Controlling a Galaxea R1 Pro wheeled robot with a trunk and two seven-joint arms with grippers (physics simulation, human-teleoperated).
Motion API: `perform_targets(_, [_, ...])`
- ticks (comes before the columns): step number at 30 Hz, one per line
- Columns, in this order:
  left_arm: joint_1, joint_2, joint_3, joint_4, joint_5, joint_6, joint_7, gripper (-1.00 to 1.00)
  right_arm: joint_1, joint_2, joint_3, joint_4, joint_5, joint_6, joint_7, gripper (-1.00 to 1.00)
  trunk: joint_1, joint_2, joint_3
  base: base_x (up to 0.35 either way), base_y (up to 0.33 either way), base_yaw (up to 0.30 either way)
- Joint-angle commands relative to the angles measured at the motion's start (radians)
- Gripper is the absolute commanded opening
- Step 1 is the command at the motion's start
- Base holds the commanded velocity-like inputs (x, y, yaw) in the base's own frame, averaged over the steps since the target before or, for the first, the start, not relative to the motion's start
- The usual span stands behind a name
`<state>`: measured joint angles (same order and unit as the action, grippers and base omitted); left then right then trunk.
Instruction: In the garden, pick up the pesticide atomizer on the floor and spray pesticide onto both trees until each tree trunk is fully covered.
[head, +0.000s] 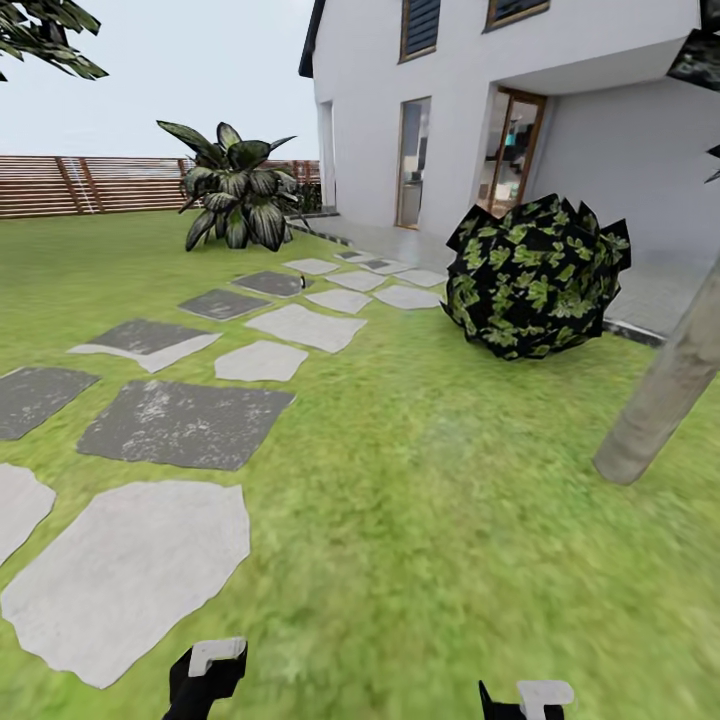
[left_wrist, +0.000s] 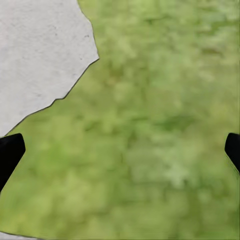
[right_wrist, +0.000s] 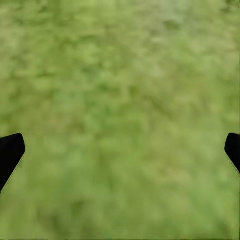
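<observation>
Both grippers, left (head: 205, 668) and right (head: 528, 700), are held low over the grass (head: 430, 520), fingers spread wide and empty. Far off, the pesticide atomizer (head: 302, 283) is seen upright among the stepping stones (head: 130, 570). One pale tree trunk (head: 665, 385) is seen leaning at right.

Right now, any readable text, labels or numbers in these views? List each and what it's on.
None readable.
Pesticide atomizer: a tiny dark bottle far off by the stepping stones; too small to tell any label print.
House: no signs or numbers on its walls or door.
Fence: plain slats, no text.
</observation>
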<state>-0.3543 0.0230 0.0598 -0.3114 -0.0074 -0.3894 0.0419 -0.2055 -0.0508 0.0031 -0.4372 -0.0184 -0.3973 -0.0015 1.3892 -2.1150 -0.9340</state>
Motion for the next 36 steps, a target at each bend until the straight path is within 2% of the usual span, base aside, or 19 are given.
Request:
perform_targets(1, [0.000, 0.000, 0.000, 0.000, 0.000, 0.000, 0.000, 1.00, 0.000, 0.000, 0.000, 0.000, 0.000, 0.000, 0.000, 1.00, 0.000, 0.000, 0.000, 0.339, 0.000, 0.000])
perform_targets(36, [0.000, 0.000, 0.000, 0.000, 0.001, 0.000, 0.000, 1.00, 0.000, 0.000, 0.000, 0.000, 0.000, 0.000, 0.000, 1.00, 0.000, 0.000, 0.000, 0.339, 0.000, 0.000])
